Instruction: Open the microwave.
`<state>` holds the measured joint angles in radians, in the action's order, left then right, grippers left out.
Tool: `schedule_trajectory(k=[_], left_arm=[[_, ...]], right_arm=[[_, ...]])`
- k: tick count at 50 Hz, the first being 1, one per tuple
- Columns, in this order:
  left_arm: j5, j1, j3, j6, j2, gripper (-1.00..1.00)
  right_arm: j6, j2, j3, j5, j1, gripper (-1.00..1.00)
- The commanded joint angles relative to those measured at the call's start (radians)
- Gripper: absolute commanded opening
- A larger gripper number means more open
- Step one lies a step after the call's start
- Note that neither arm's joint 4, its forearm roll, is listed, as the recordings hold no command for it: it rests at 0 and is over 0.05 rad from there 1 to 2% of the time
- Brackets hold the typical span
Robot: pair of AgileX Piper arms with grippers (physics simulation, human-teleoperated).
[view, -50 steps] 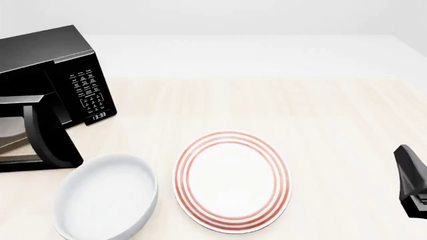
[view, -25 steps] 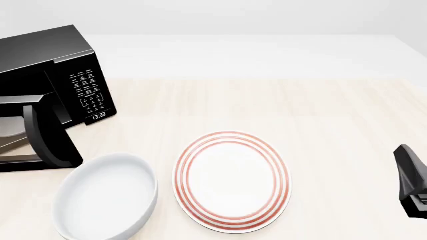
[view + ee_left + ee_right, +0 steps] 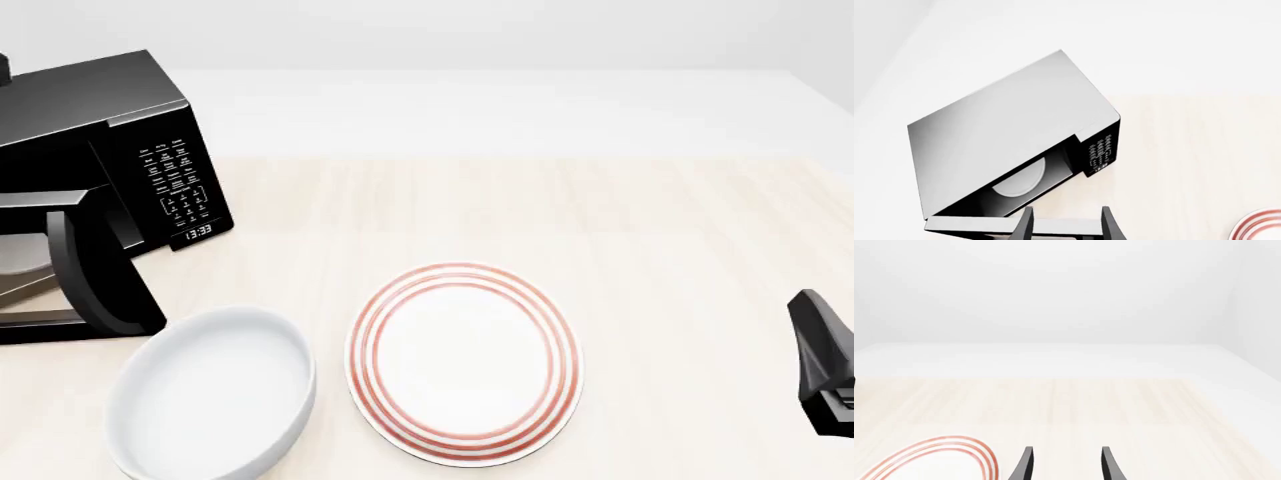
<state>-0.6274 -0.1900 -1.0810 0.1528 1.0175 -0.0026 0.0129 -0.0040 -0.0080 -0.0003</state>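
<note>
The glossy black microwave stands at the table's far left. Its door is swung open toward the near side, with the vertical bar handle on it. The keypad and clock face me. The left wrist view looks down on the microwave, its pale turntable showing inside. My left gripper is open and empty, above the open door's top edge. My right gripper is open and empty, far off at the right edge in the front view.
A white bowl sits near the front left, just by the open door. A red-ringed white plate lies at the front middle and also shows in the right wrist view. A small dark part pokes in above the microwave.
A small dark part has come into the front view at the left edge above the microwave. The door, dishes and right arm have not moved.
</note>
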Motion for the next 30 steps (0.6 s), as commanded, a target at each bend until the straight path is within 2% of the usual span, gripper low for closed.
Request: schedule_trajectory(k=[1, 8, 16, 30], left_arm=[[-0.011, 0.0, -0.044, -0.034, 0.075, 1.0], [-0.019, 0.024, -0.062, -0.048, 0.12, 1.0], [-0.023, 0.014, -0.093, -0.029, 0.169, 1.0], [-0.006, -0.001, -0.076, -0.015, 0.213, 1.0]], right_arm=[[0.0, 0.0, 0.0, 0.0, 0.0, 1.0], [0.0, 0.0, 0.0, 0.0, 0.0, 1.0], [0.0, 0.0, 0.0, 0.0, 0.0, 1.0], [0.0, 0.0, 0.0, 0.0, 0.0, 1.0]])
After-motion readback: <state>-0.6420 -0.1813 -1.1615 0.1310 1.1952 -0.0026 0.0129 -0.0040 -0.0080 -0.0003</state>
